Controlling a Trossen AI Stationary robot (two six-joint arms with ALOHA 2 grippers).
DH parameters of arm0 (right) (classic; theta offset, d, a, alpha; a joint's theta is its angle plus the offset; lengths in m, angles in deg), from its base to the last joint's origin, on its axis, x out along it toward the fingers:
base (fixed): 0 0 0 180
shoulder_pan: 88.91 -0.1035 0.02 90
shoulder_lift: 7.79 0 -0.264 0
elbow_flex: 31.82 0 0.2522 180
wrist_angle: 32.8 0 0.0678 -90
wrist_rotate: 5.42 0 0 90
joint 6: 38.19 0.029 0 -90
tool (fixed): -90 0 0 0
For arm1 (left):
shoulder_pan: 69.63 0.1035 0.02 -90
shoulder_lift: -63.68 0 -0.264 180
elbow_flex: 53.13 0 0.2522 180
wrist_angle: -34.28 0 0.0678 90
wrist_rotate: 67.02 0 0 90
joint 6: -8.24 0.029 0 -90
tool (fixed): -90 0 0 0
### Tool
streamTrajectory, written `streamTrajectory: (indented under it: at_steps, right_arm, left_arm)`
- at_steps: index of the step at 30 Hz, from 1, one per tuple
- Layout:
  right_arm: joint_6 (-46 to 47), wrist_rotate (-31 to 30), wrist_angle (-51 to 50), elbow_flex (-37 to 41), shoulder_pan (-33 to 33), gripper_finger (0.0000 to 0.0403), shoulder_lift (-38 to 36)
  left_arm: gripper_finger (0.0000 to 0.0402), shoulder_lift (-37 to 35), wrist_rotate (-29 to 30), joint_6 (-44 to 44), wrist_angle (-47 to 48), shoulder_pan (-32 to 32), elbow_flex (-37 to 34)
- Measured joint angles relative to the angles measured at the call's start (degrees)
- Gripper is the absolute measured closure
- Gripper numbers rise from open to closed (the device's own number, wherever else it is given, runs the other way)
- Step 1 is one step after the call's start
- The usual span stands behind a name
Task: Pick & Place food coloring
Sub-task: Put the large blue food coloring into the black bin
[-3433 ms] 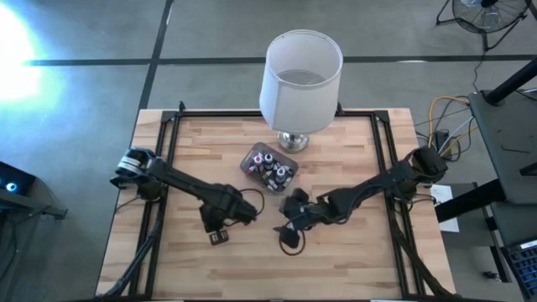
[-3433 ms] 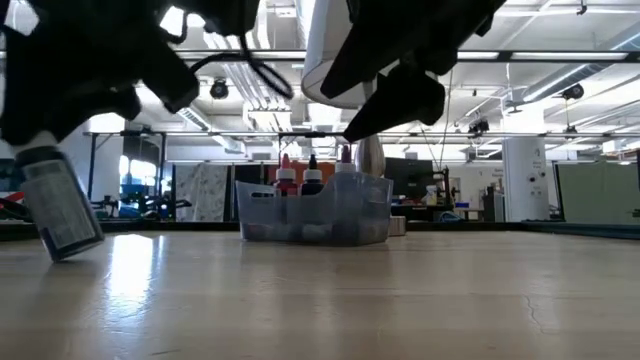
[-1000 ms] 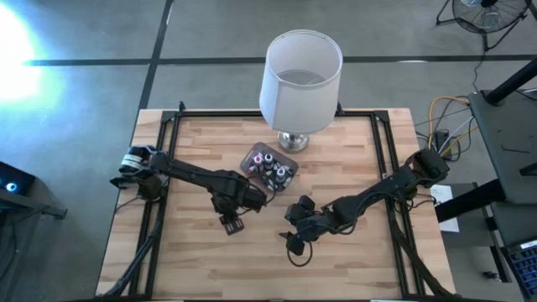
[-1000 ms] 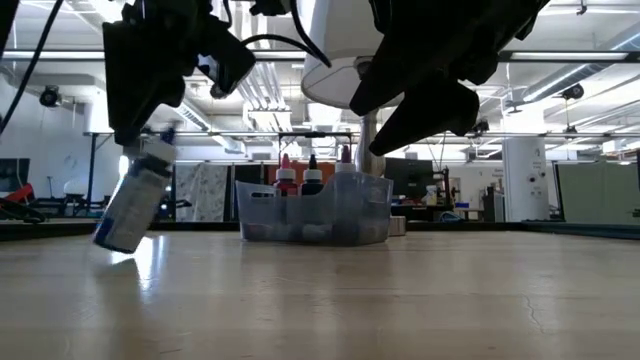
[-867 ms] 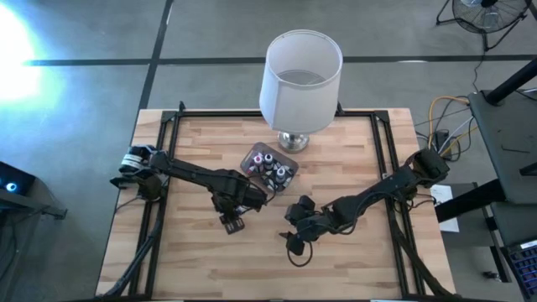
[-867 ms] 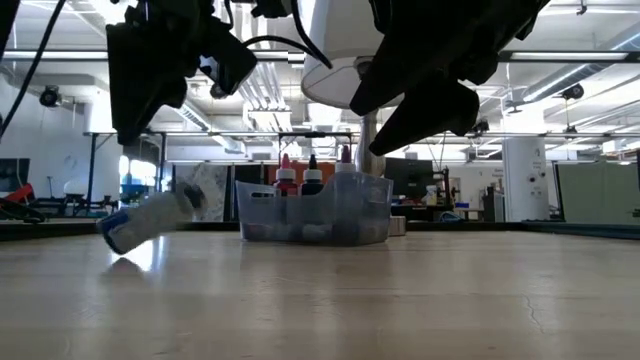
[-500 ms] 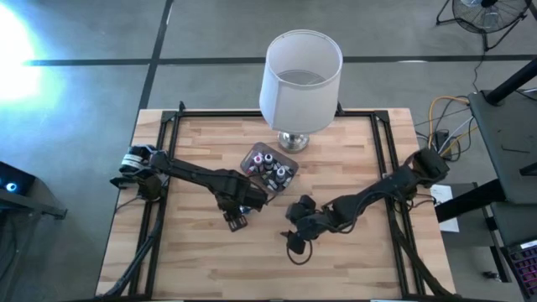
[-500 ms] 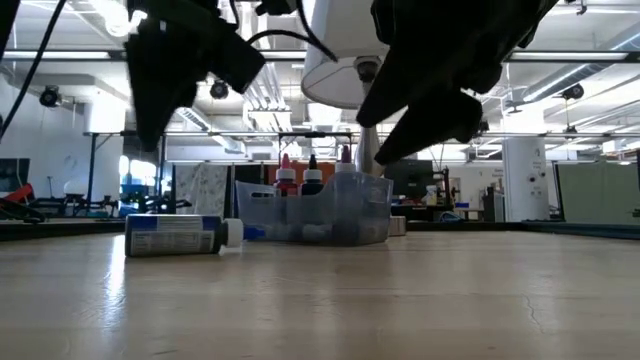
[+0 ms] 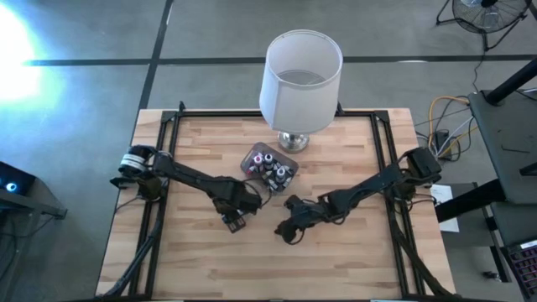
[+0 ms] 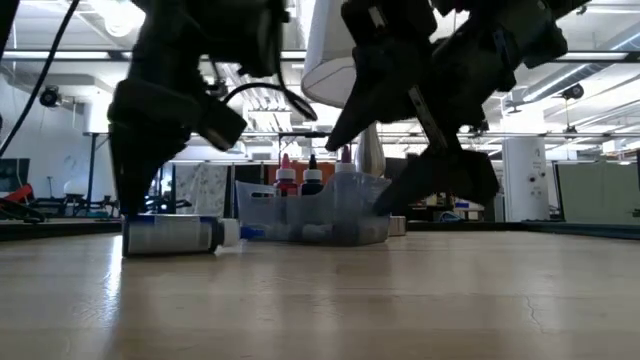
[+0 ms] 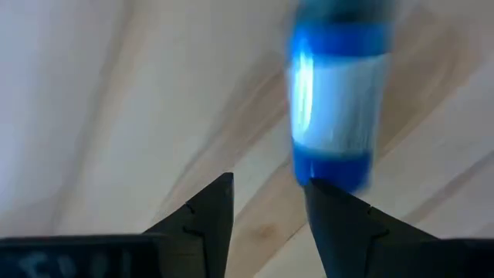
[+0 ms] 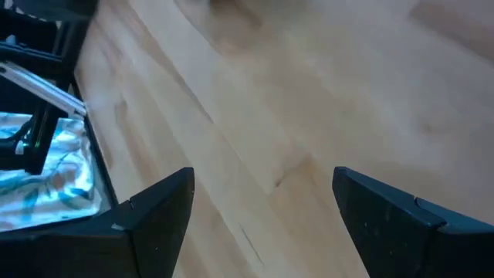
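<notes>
One food coloring bottle (image 10: 178,235) lies on its side on the table (image 9: 336,260), at seven o'clock from the tub (image 9: 268,168). The left gripper (image 11: 266,205) hangs over it, fingers parted, holding nothing. The right gripper (image 12: 262,208) gapes at the tub's five o'clock.

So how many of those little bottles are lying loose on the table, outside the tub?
1: a blue bottle lying on its side under the left hand, beside the tub.
</notes>
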Motion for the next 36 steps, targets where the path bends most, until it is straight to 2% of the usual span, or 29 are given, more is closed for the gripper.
streamTrajectory:
  at_steps: [6,10,16,20,22,24,30,36]
  right_arm:
    - [4.23,0.06,0.34,-0.37,0.04,0.0101,3.04]
    - [5.58,-0.25,0.44,-0.22,0.23,0.0101,3.89]
    - [3.36,-0.51,0.34,0.22,0.79,0.0101,3.82]
    - [2.93,-0.51,0.35,0.24,0.79,0.0101,3.73]
    - [2.22,-0.51,0.34,0.24,0.79,0.0101,3.73]
    - [1.82,-0.52,0.34,0.24,0.79,0.0101,3.73]
    - [0.76,-0.51,0.33,0.24,1.04,0.0101,3.71]
    - [0.61,-0.44,-0.17,0.26,1.03,0.0101,3.69]
  left_arm:
    - [0.0264,-0.48,-4.87,-2.98,-16.75,-1.89,-4.43]
    - [0.0264,-0.68,-3.33,-5.11,-24.22,-3.02,-4.53]
    - [0.0264,-3.30,7.76,-8.96,-18.62,-3.49,-4.32]
    - [0.0264,-7.79,20.65,-16.90,-12.44,-4.06,-4.69]
    - [0.0264,-10.50,26.34,-20.99,-12.33,-3.74,-5.71]
    - [0.0264,-11.79,28.70,-23.09,-16.01,-2.30,-7.48]
    - [0.0264,-10.23,21.89,-25.00,-32.31,1.65,-14.83]
    - [0.0265,-8.79,19.08,-24.69,-34.56,0.76,-15.92]
